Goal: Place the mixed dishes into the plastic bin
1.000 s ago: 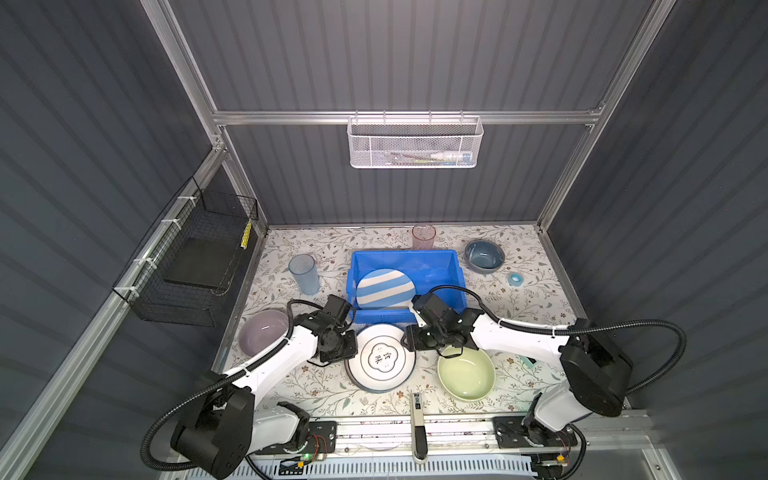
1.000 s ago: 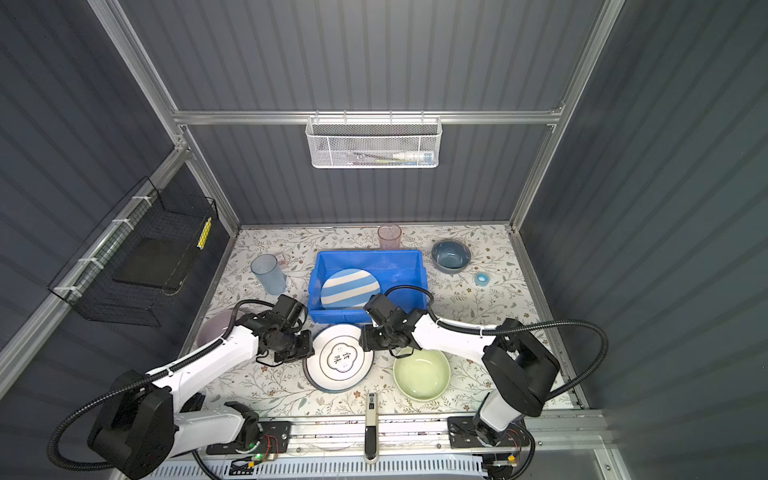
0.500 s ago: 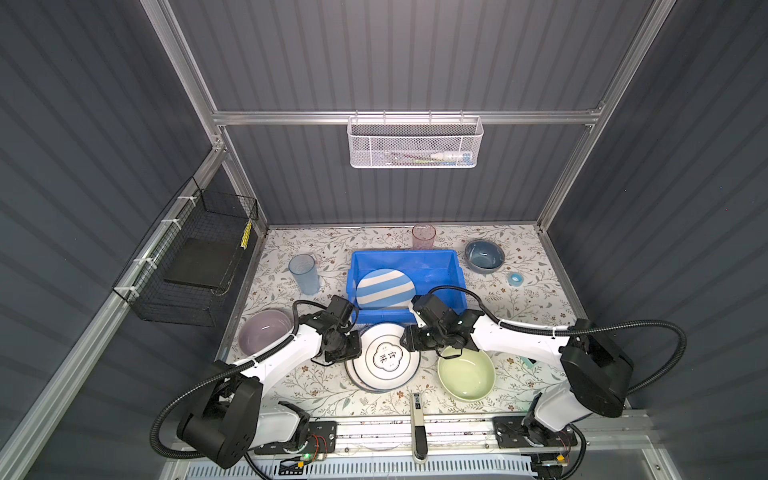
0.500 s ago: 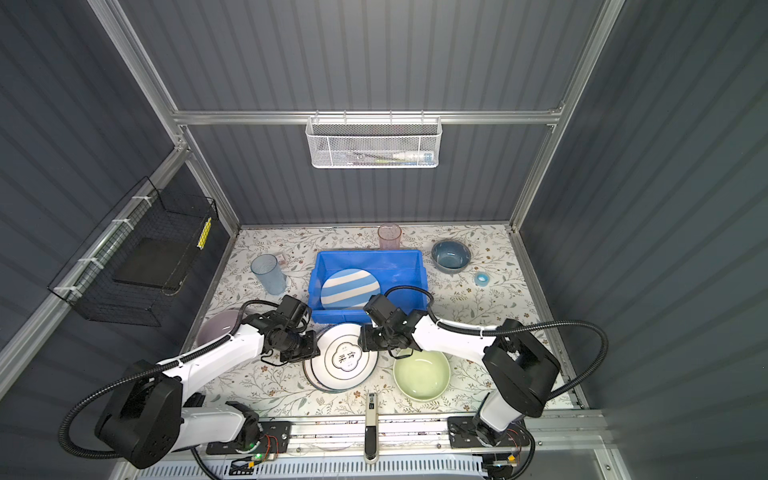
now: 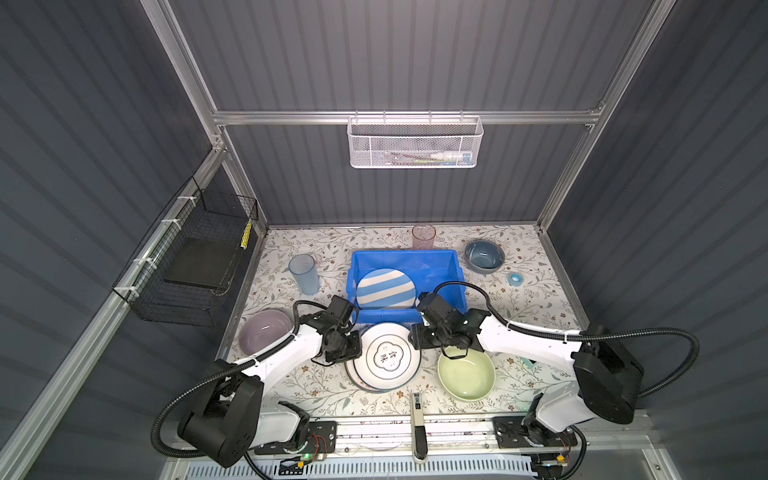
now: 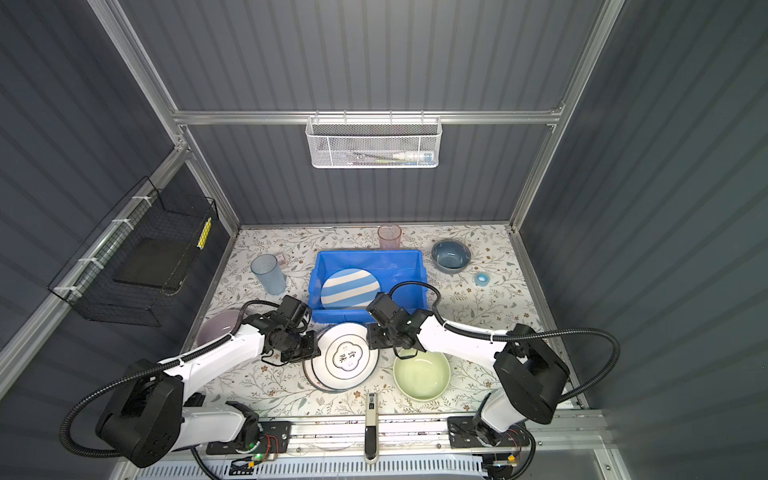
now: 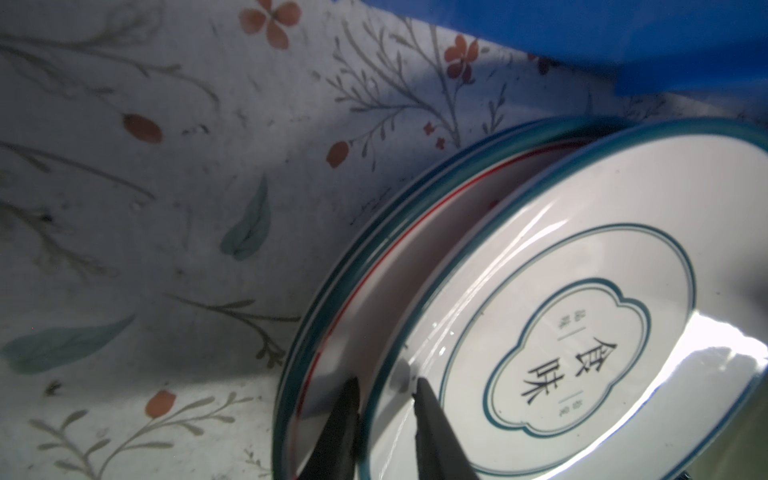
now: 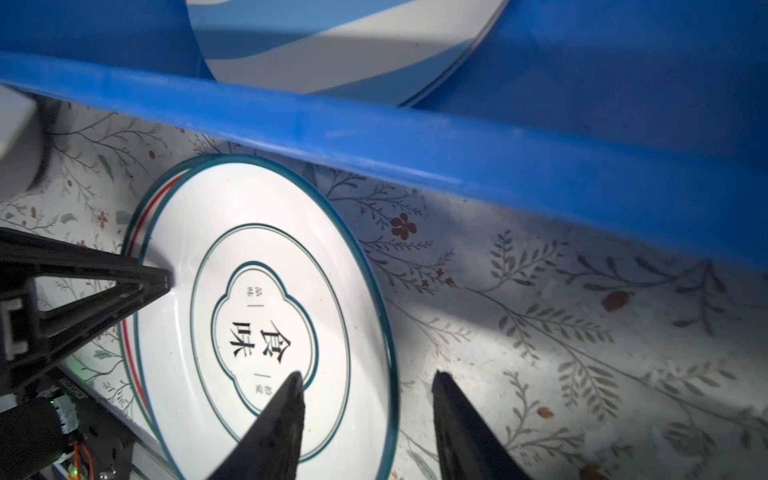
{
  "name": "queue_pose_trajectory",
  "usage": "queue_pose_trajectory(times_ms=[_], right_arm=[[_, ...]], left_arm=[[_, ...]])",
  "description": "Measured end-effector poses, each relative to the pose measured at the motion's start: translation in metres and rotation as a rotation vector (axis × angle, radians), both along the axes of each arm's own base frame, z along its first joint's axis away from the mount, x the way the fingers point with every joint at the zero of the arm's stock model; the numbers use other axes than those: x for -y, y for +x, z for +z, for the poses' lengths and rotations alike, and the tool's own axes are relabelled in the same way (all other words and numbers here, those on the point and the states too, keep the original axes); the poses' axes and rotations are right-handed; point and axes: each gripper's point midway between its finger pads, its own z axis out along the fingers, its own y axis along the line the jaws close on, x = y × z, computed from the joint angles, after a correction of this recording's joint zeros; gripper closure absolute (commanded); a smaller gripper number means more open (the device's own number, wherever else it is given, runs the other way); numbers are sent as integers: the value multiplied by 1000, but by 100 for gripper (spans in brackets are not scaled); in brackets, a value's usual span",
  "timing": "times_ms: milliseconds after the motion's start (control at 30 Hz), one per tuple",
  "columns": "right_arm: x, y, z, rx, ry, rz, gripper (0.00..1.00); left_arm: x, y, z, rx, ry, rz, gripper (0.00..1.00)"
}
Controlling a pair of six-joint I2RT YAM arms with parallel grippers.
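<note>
- In both top views the white dark-rimmed plate [image 5: 384,355] [image 6: 345,357] lies on a lower plate [image 5: 356,379] on the tabletop [image 5: 316,392], just in front of the plastic bin [image 5: 442,272] [image 6: 405,270]. A striped plate [image 5: 385,289] already lies inside the bin. The left pincer [image 5: 357,345] is at the white plate's left edge and the right pincer [image 5: 415,341] at its right edge.
- In the left wrist view the left pincer [image 7: 384,399] is nearly closed and pinches the rim of the white dark-rimmed plate [image 7: 582,332]. One finger [image 7: 345,419] is under the rim and the other on top. That edge is raised off the lower plate [image 7: 374,257].
- In the right wrist view the right pincer [image 8: 368,395] stands about half open astride the opposite rim. One finger is over the glossy face and one over the tabletop, and it grips nothing. The bin's near wall [image 8: 415,137] runs just beyond.
- Handling, as I judge it: the plate looks like glazed ceramic, so stiff, fairly heavy, slick and easy to chip. A pinch on one side only could let it droop or slip. Held at both rims, opposite each other, it should travel level over the bin's wall.
- Against the earlier top views, the plate has slid slightly off the lower plate, whose near-left edge now shows more. Both pincers sit almost where they were, and nothing else on the tabletop has moved.
</note>
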Motion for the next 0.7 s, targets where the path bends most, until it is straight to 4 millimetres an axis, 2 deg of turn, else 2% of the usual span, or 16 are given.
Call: queue_pose_trajectory(times_ms=[233,533,700], right_arm=[[2,-4,-27,-63,-60,3,54],[-16,-6,-21,-80,26,36,61],[-14,-7,-25,-101,48,21,68]], left_arm=[[2,0,-1,-3,-7,-3,75],[6,-1,-2,-11,-25,-23,76],[7,-1,-2,-10,-28,-38,76]])
